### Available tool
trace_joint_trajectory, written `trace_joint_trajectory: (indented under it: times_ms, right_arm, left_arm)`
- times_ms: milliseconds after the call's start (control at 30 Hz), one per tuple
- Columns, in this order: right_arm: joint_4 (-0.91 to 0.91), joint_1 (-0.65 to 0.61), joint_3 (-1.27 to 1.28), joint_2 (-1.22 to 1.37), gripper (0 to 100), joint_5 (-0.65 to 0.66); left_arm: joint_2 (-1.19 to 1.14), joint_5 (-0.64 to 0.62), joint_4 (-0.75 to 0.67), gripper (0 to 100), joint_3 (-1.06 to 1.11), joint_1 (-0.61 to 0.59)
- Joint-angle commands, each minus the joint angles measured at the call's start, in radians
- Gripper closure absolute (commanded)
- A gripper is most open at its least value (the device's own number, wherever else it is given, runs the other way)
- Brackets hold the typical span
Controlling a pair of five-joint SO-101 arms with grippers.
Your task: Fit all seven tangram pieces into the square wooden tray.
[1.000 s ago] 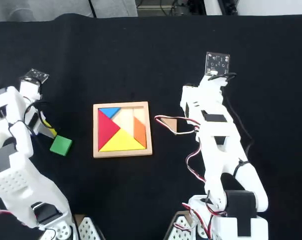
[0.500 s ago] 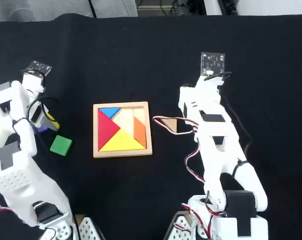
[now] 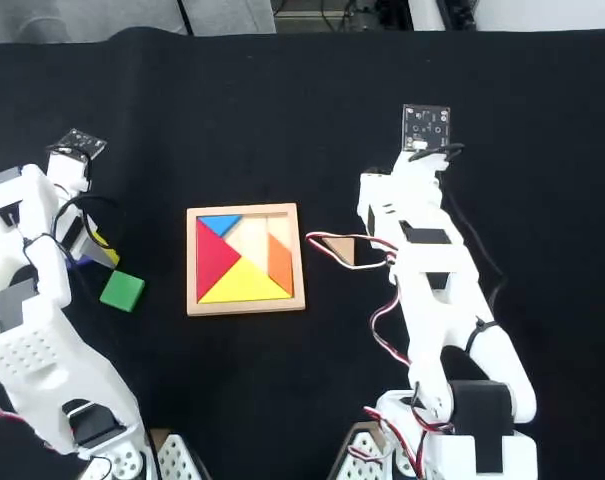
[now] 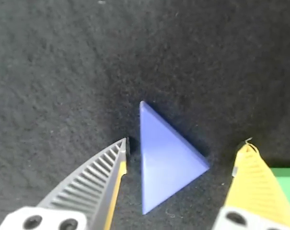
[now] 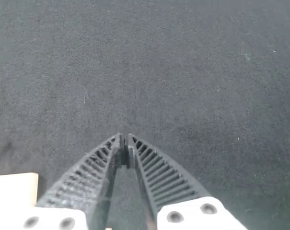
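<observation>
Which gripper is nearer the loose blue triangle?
Left. The left gripper, open, straddles the blue triangle; the right gripper is shut over bare cloth beyond the tray.

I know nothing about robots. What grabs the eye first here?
The bright puzzle: a square wooden tray mid-table, partly filled with coloured pieces. Then the left claw, open on either side of a blue triangle on the black cloth, with a green square close by.

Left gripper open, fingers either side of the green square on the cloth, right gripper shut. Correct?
One thing is off: the left gripper is open with its fingers either side of the blue triangle, not the green square, which lies beside it. The left wrist view shows this. The right gripper is shut, as you said.
</observation>
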State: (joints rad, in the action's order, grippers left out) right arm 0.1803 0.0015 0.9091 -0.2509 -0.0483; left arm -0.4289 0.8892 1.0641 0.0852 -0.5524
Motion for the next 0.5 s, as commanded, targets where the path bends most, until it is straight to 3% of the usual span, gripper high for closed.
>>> trace_joint_trajectory:
  times_ms: [0,467]
  right_arm:
    - [-0.017,-0.015,-0.007,-0.047,98.4,0.011]
    - [-0.018,-0.015,-0.007,-0.047,98.4,0.011]
  left_arm:
    - [0.005,0.026,0.060,65,-0.085,-0.036]
    - [-0.008,0.023,0.103,65,-0.120,-0.030]
